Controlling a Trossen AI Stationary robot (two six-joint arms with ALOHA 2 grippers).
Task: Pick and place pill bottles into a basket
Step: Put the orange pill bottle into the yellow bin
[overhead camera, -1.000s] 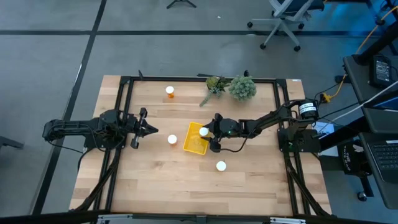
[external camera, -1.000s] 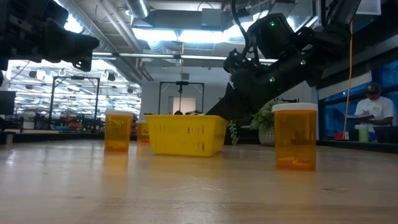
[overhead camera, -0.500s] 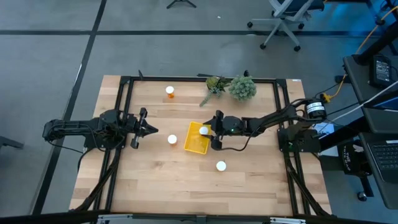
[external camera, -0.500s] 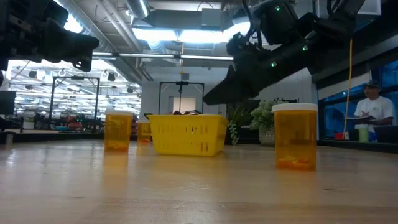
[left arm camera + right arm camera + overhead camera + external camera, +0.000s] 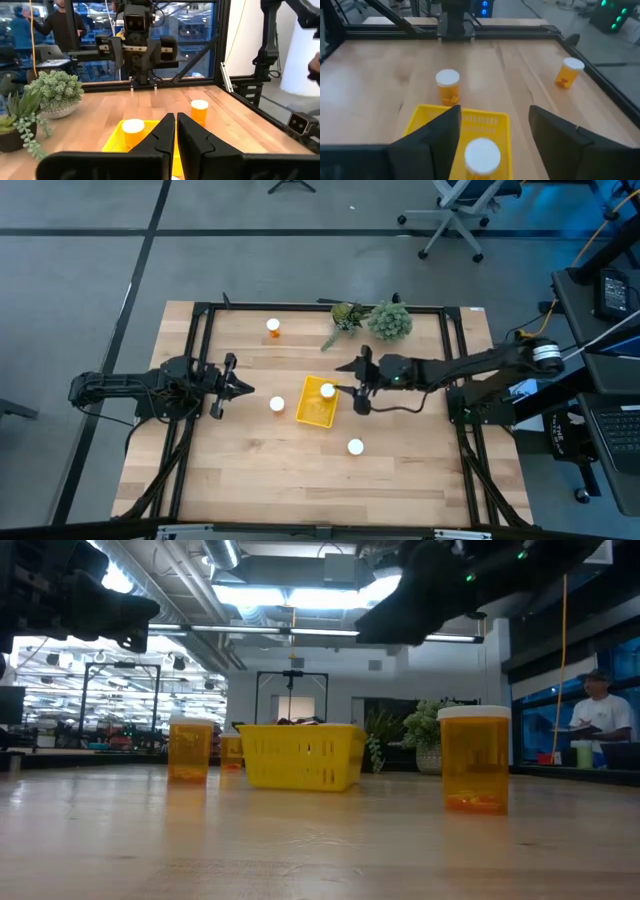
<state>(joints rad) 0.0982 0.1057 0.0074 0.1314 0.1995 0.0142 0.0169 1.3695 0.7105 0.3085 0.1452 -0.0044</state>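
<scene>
The basket (image 5: pixel 316 402) — a small bright yellow tray with low slotted walls — sits mid-table with one orange, white-capped pill bottle (image 5: pixel 327 390) standing in its 1 o'clock corner. Three more bottles stand on the wood: one just beside the basket at 9 o'clock (image 5: pixel 277 404), one near it at 5 o'clock (image 5: pixel 355 446), one well apart at 11 o'clock (image 5: pixel 273 328). The right gripper (image 5: pixel 362 382) hangs just beside the basket at 3 o'clock, fingers spread and empty — the left gripper (image 5: pixel 233 383) waits at 9 o'clock, fingers pressed together.

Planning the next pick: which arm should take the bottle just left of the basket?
Left. Its claw, fingers together, sits right beside that bottle; the right claw, open, is across the basket.
</scene>
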